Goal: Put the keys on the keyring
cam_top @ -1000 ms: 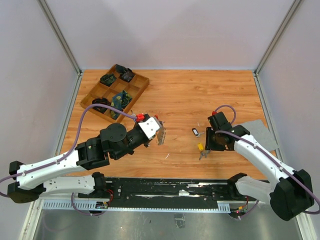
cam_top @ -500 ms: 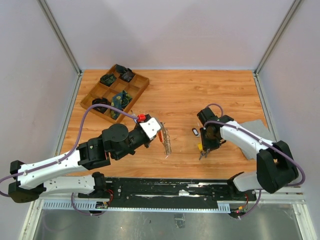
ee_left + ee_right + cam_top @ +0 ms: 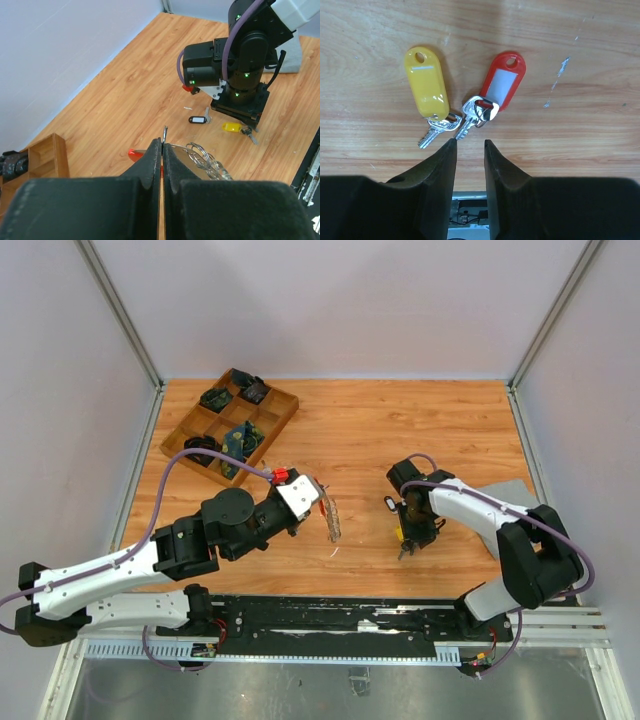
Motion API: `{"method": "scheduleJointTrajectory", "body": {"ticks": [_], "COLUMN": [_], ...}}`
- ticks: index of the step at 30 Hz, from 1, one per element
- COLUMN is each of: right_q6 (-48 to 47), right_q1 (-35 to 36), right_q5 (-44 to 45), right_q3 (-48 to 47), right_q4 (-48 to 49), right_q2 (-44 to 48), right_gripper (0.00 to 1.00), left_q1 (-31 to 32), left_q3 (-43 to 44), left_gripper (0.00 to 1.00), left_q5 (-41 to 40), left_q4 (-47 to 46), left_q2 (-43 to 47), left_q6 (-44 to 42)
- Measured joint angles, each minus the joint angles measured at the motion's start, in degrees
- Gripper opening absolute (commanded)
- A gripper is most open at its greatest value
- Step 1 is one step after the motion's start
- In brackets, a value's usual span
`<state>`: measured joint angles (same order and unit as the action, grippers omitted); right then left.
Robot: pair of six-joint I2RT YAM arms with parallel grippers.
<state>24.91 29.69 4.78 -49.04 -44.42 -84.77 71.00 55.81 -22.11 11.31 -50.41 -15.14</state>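
My left gripper (image 3: 163, 145) is pressed together on a thin metal edge of the keyring (image 3: 202, 156). Its glittery links trail off to the right of my fingers and its curved red part (image 3: 135, 154) shows just to their left. From above, the piece hangs from the gripper over the wood, near the front of the table (image 3: 360, 430). I judge it light but floppy. The links will swing when I move, so the loop needs to be held steady for anything to thread onto it.

My right gripper (image 3: 469, 145) hovers low with its jaws a little apart and nothing between them. The keys lie flat on the wood just past the fingertips. The yellow key (image 3: 426, 90) is on the left and the red key (image 3: 504, 82) on the right, and their metal ends touch in the middle. Both look light and stiff. The blades are thin and probably slippery and hard to lift off the board. The thicker plastic heads look like the better place to pinch, one at a time, though lifting one may drag the other along.

Just beyond them lies a black tag (image 3: 198, 120) with a white label. Well apart, in the far left corner, sits the wooden tray (image 3: 47, 150) of dark items.
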Motion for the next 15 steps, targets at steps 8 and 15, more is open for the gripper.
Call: {"method": "scheduleJointTrajectory", "body": {"ticks": [8,15], "right_q6": [-0.7,-0.7], "right_q1": [0.0,0.0], "right_q5": [1.3,2.0], "right_q3": [0.0,-0.1], "right_q4": [0.7,2.0], "right_q2": [-1.1,-1.1], "right_gripper": [0.26,0.25], "left_q1": [0.0,0.0], "left_q3": [0.0,0.0], "left_gripper": [0.01,0.01], "left_q5": [0.0,0.0], "left_q4": [0.0,0.0], "left_q2": [-0.1,-0.2], "left_q6": [0.0,0.0]}}
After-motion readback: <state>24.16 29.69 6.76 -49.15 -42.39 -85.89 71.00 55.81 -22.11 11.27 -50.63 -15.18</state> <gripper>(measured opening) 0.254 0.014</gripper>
